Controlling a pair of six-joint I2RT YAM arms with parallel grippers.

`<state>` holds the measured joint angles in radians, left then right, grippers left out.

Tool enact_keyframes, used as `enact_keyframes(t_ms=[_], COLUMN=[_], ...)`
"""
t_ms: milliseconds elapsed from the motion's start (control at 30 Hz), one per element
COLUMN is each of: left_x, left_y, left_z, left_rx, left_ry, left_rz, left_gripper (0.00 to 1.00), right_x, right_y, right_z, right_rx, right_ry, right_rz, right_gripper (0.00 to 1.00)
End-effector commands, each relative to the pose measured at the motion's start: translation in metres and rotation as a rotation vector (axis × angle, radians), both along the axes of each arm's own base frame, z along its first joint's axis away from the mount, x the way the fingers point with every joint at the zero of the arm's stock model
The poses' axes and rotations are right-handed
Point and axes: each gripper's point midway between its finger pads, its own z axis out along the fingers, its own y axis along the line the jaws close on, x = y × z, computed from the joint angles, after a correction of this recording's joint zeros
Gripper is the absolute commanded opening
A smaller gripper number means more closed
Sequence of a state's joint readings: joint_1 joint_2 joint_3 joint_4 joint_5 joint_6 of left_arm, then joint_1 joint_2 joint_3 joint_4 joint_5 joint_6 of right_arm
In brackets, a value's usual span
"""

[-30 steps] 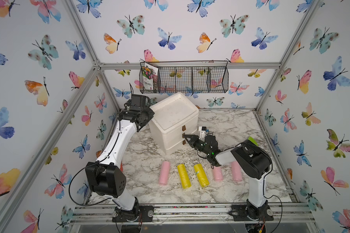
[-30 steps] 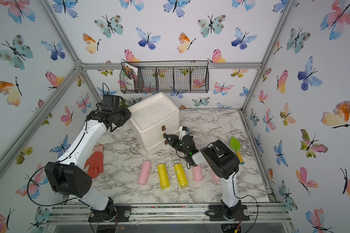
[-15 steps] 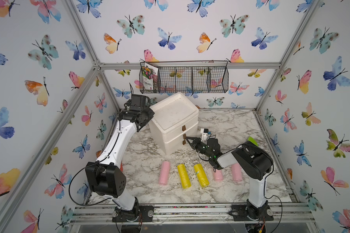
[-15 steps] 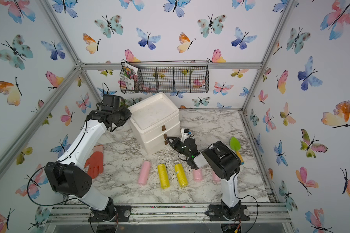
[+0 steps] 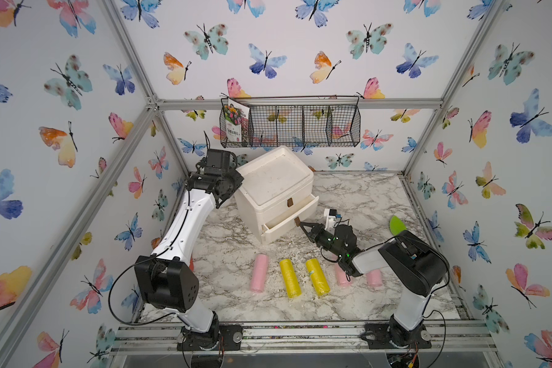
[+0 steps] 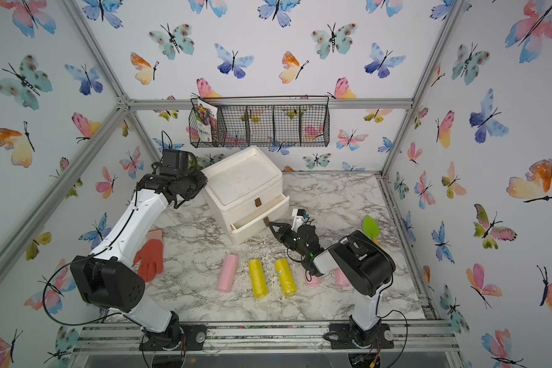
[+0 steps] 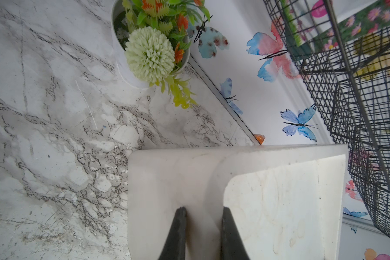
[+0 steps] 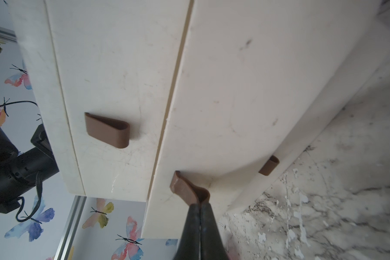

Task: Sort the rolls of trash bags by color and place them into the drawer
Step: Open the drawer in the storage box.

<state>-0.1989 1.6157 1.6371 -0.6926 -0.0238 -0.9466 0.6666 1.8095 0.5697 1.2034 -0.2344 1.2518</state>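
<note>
Rolls [image 5: 290,277] lie nearer the arm bases than the right gripper [image 5: 301,224], which pinches the brown tab [image 8: 185,184] of the drawer [image 5: 284,227].

Enclosure entry: butterfly-print wallpaper [image 5: 300,63] covering every wall; aluminium frame bars [image 5: 300,103] running along the edges; marble-patterned desk [image 5: 364,197] lying below; black wire basket [image 5: 316,127] hanging on the back wall, holding a flower packet [image 5: 235,124]; potted artificial plant [image 7: 149,45] standing near that wall.
</note>
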Motion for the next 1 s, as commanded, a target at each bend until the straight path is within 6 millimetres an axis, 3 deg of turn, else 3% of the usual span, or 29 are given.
enact_keyframes(t_ms=[0, 567, 967], left_x=[0.004, 0.004, 0.006], left_y=[-0.031, -0.034, -0.037], left_z=[-0.035, -0.035, -0.030], left_rx=[-0.134, -0.153, -0.161], left_ry=[0.089, 0.086, 0.074], left_rz=[-0.051, -0.050, -0.048], left_gripper=[0.00, 0.00, 0.00], right_x=[-0.008, -0.054, -0.072], right_y=[-0.011, -0.050, -0.031], right_z=[-0.007, -0.028, -0.028], right_rx=[-0.030, -0.090, -0.122], right_ry=[0.012, 0.084, 0.091], right_rz=[-0.015, -0.030, 0.013], right_gripper=[0.02, 0.02, 0.03])
